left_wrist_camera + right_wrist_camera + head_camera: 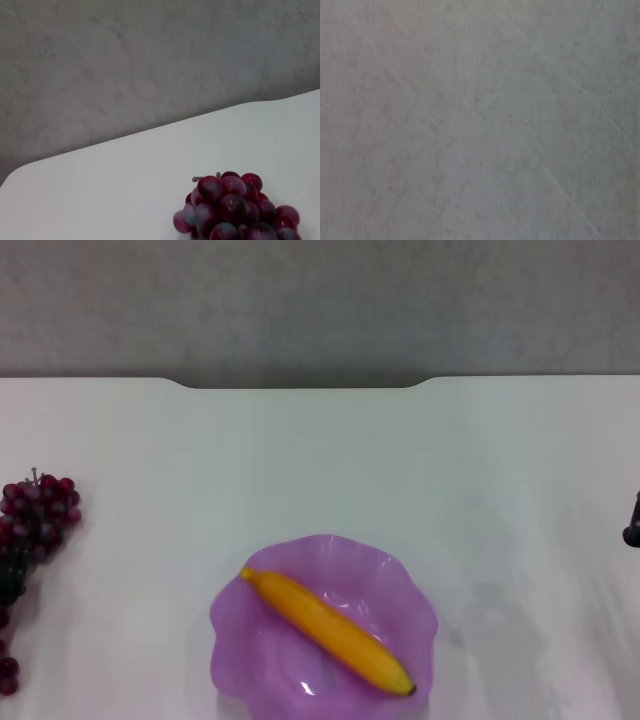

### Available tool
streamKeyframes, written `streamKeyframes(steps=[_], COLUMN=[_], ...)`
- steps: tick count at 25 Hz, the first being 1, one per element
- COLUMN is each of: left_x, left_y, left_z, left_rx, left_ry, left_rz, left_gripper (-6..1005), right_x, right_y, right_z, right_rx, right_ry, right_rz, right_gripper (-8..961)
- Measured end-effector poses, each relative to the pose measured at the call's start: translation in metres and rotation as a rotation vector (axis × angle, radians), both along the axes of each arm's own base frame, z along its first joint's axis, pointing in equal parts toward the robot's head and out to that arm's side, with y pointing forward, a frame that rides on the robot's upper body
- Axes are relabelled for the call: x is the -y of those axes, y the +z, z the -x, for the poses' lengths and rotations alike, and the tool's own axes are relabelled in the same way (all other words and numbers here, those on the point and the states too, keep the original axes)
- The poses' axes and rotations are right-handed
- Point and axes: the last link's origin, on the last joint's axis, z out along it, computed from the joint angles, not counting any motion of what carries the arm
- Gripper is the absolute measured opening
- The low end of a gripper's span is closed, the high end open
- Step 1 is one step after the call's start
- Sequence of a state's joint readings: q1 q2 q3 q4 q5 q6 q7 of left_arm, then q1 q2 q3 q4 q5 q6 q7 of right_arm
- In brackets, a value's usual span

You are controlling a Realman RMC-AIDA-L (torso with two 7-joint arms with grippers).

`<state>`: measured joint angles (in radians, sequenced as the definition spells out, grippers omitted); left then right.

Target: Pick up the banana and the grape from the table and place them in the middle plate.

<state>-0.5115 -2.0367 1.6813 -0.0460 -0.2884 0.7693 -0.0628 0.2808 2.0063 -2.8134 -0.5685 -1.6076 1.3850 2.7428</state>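
The middle plate (pixel 235 640), a purple dish with a wavy rim, sits at about six o'clock in the head view, near the table's close edge. The banana (pixel 328 631) lies inside it on a diagonal, its pale stem end toward ten o'clock near the rim and its dark tip toward four o'clock, close to the opposite rim. Nothing else is in the plate.

The grape (pixel 33 525) lies on the table (pixel 320 470) at nine o'clock, hard against the left border of the head view, well apart from the plate, with its short stem pointing toward twelve. The left wrist view shows the same bunch (pixel 235 210) close by on the white surface, the table's rounded far corner beyond it.

A broad stretch of bare white table runs between the grapes and the plate, and again from the plate toward three o'clock. The notched far edge lies at twelve o'clock.

At three o'clock a small dark shape, probably the right gripper (pixel 633 522), just shows at the border; whether its jaws are spread or pressed together I cannot tell. The left gripper's jaws show only as a black tip over the grapes at the head view's left border.
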Motion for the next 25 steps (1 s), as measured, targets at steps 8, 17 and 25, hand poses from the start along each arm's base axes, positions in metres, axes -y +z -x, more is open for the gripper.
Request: streamKeyframes(steps=[8, 17, 25], left_x=[-0.0005, -0.0031, 0.0001], left_y=[0.001, 0.0043, 0.0007], left_z=[0.0006, 0.0013, 0.0029], left_rx=[-0.002, 0.011, -0.026], left_ry=[0.003, 0.022, 0.023], left_rz=[0.0, -0.029, -0.001], left_gripper=[387, 412, 525], right_x=[-0.0002, -0.002, -0.003], right_y=[0.0006, 0.0011, 0.0009], right_z=[0.0004, 0.0019, 0.0026], right_rx=[-0.002, -0.002, -0.001], right_ry=[0.001, 0.007, 0.01], right_rz=[-0.004, -0.006, -0.004], right_gripper=[106, 106, 105])
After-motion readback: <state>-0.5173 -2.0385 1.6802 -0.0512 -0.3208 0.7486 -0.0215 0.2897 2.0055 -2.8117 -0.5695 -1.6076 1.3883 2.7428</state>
